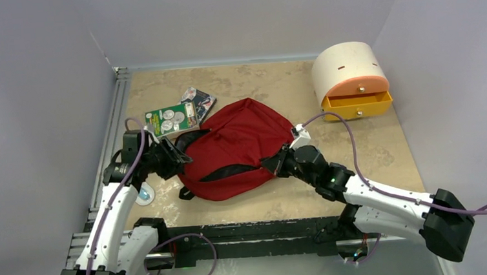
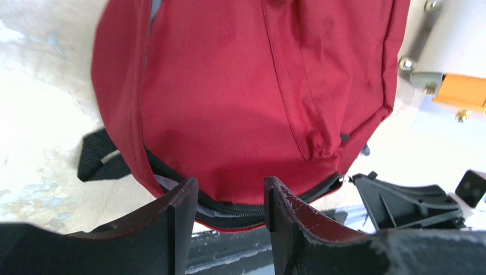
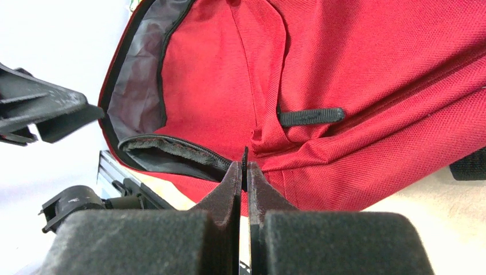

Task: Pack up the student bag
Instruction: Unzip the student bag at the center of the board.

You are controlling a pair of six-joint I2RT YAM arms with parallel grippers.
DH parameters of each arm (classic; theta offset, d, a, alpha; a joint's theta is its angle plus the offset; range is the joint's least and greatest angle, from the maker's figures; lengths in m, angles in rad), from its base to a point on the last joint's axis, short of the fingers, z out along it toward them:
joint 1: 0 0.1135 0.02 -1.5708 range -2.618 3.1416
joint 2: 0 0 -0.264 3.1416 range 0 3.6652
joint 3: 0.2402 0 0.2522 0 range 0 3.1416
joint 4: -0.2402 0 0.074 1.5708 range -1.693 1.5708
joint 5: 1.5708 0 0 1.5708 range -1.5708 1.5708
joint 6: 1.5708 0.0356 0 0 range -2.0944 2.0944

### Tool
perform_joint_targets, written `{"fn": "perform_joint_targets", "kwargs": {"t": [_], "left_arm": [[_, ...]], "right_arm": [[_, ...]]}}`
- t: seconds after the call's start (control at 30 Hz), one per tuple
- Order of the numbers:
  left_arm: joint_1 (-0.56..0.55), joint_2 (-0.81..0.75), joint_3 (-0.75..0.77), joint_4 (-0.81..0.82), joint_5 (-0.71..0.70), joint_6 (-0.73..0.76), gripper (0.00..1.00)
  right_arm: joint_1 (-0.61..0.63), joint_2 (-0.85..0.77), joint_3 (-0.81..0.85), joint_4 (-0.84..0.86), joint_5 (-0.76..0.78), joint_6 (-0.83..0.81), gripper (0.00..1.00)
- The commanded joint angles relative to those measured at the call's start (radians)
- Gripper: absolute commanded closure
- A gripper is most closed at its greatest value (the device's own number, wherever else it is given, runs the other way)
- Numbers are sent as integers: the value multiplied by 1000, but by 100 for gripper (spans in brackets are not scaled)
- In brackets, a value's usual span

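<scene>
Where the student bag (image 1: 241,144) lies: flat near the middle of the table (image 1: 297,198), dark red, zipper mouth gaping, grey lining showing.
Left gripper (image 2: 229,192): fingers apart, tips at the bag's open zipper edge.
Right gripper (image 3: 245,172): fingers pressed together on a thin black tab (image 3: 245,154) at the zipper edge.
Books (image 1: 172,120): two, just beside the bag's far-left side.
Drawer box (image 1: 350,78): far right, well apart from the bag, yellow lower drawer slightly out.

Right claw (image 3: 245,167) at bottom centre, its fingers pressed together on a thin black tab at the rim of the student bag (image 3: 372,69). Red fabric fills the centre and right. Mouth gapes at upper left, showing grey lining (image 3: 134,80) edged by black zipper (image 3: 172,150). Black loop (image 3: 312,116) at mid-frame. Pale tabletop (image 3: 435,212) lower right.
</scene>
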Motion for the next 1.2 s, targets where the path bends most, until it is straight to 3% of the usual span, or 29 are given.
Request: {"fn": "perform_joint_targets", "kwargs": {"t": [0.0,0.33,0.57,0.7,0.83,1.0,1.17], "left_arm": [[5,-49,-85,49,136,-69,54],[0,-137,-100,-77,102,-138,54],[-40,-153,-51,-61,125,-156,55],[-160,-129,-46,-7,83,-120,57],[-363,-45,-60,117,22,-107,63],[-697,87,22,195,-249,-24,66],[-774,217,101,278,-308,191,63]], "right_arm": [[-3,25,12,94,-22,15,100],[-4,67,19,123,-39,24,100],[-3,88,8,158,-41,32,100],[-3,95,-1,176,-40,35,100],[-3,107,0,185,-41,40,100],[-5,96,10,163,-39,42,100],[-4,60,-5,141,-41,51,100]]}}
